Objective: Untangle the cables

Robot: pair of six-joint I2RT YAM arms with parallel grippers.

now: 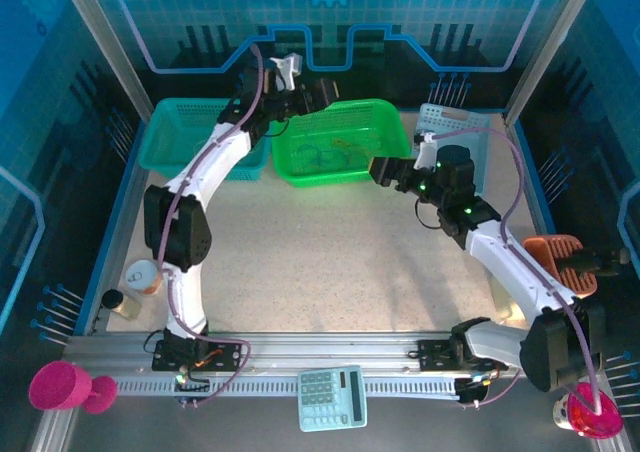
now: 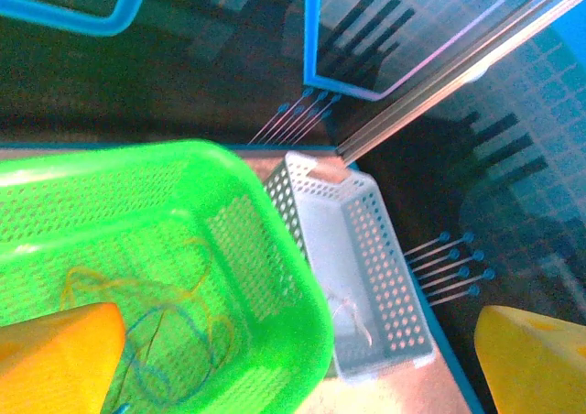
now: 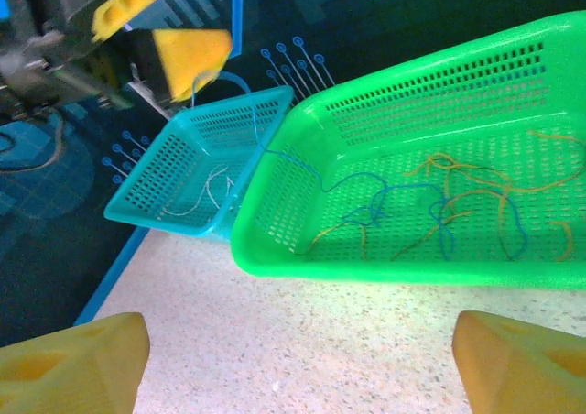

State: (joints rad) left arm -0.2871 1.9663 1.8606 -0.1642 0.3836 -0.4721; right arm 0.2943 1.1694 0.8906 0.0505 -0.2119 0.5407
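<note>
The green basket point(image 1: 300, 177) stands at the table's back middle and holds a tangle of blue cables point(image 3: 394, 190) and yellow-orange cables point(image 3: 476, 194). One blue strand climbs over the basket's left rim to a finger of my left gripper point(image 3: 174, 57). My left gripper point(image 1: 328, 94) hovers over the basket's back edge, open, with its yellow fingers point(image 2: 55, 359) wide apart and nothing between them. My right gripper point(image 3: 298, 368) is open over bare table just in front of the basket point(image 3: 366, 267). A white cable point(image 3: 209, 190) lies in the teal basket point(image 3: 146, 190), and another white cable point(image 2: 352, 318) lies in the pale basket point(image 2: 389, 249).
The teal basket point(image 1: 190, 137) sits left of the green one and the pale basket point(image 1: 455, 132) sits right of it. A cup point(image 1: 145, 277) stands at the left edge and an orange basket point(image 1: 560, 257) at the right. A calculator point(image 1: 333, 397) lies on the front rail.
</note>
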